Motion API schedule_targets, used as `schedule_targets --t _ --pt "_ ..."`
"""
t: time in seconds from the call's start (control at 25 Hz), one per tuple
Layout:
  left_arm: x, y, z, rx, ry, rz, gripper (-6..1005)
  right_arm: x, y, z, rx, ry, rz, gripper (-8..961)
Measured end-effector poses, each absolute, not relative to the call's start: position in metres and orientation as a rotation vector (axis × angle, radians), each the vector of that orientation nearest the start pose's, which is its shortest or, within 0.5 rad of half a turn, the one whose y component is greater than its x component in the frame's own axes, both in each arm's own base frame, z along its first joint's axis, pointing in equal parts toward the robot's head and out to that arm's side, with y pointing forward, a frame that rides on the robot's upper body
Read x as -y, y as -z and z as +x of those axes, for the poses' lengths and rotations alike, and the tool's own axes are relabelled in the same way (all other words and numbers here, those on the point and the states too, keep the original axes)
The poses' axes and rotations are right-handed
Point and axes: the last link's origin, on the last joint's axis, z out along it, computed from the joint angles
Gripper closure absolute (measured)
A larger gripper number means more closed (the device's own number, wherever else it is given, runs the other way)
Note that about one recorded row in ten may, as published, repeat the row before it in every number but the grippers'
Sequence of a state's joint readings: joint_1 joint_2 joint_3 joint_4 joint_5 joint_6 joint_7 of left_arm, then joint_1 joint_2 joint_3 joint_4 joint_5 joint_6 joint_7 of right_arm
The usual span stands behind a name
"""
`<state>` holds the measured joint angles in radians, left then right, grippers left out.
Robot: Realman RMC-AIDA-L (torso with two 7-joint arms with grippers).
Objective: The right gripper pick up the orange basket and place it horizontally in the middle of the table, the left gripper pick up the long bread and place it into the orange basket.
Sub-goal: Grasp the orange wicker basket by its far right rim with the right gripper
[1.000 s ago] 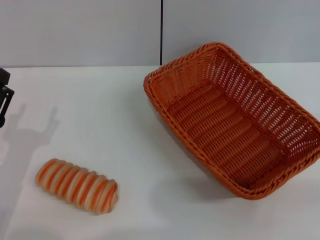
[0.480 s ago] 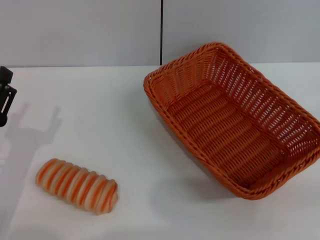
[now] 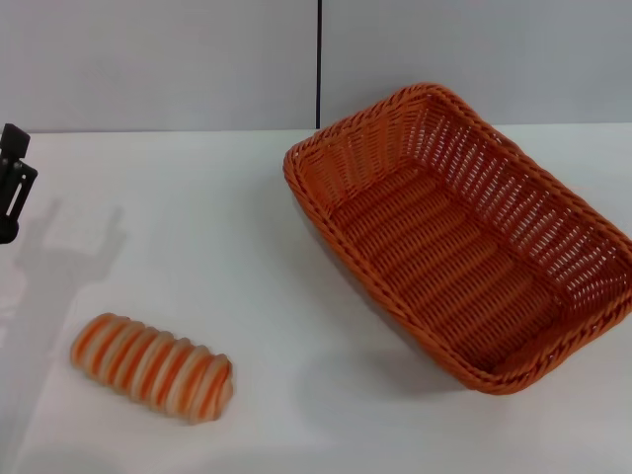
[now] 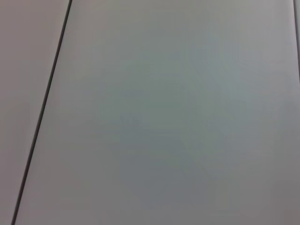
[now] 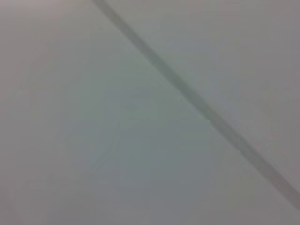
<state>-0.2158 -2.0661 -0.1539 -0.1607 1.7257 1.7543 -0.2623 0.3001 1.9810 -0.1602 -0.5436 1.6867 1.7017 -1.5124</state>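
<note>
The orange basket lies at a slant on the right half of the white table, its long side running from the back centre toward the front right. Nothing lies inside it. The long bread, striped orange and cream, rests at the front left of the table. My left gripper pokes in at the left edge, raised over the table and well behind the bread. My right gripper is out of view. Both wrist views show only a plain grey wall with a dark seam.
A grey wall panel with a dark vertical seam stands behind the table. White tabletop runs between the bread and the basket.
My left gripper has crept further into view at the left edge, moving up and slightly right, and its shadow shifted with it. Basket and bread have not moved.
</note>
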Motion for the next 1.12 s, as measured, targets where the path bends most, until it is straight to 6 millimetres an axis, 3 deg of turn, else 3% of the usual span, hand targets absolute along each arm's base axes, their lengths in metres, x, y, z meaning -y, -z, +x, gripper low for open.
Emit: schedule_targets --t 0.12,0.16,0.2,0.24,0.28,0.36,0.44,0.76,1.0,1.12 --pt "-0.223 -0.009 -0.327 0.395 1.047 -1.485 186 -0.286 -0.171 0.325 -0.93 -1.465 -1.858 693" --pt "-0.223 -0.009 -0.327 0.394 1.048 -1.486 186 -0.296 -0.175 0.306 -0.942 -1.356 -2.029 692" --pt "-0.223 -0.009 -0.327 0.394 1.048 -1.486 186 -0.296 -0.175 0.306 -0.942 -1.356 -2.029 692" --pt "-0.224 -0.009 -0.327 0.394 1.048 -1.487 186 -0.304 -0.176 0.294 -0.959 -1.227 -2.142 691" --pt "-0.224 -0.009 -0.327 0.394 1.048 -1.487 186 -0.304 -0.176 0.294 -0.959 -1.227 -2.142 691" --pt "-0.224 -0.008 -0.327 0.398 1.044 -1.489 186 -0.32 -0.179 0.279 -1.01 -0.963 -2.253 690" --pt "-0.225 -0.007 -0.328 0.404 1.042 -1.491 186 -0.327 -0.179 0.273 -1.031 -0.859 -2.289 688" --pt "-0.224 -0.006 -0.328 0.413 1.039 -1.49 186 -0.343 -0.176 0.25 -1.034 -0.73 -2.362 684" --pt "-0.223 -0.006 -0.329 0.418 1.035 -1.489 187 -0.351 -0.169 0.229 -1.007 -0.628 -2.44 540" --pt "-0.223 -0.005 -0.33 0.423 1.031 -1.49 187 -0.357 -0.163 0.221 -1.02 -0.545 -2.497 397"
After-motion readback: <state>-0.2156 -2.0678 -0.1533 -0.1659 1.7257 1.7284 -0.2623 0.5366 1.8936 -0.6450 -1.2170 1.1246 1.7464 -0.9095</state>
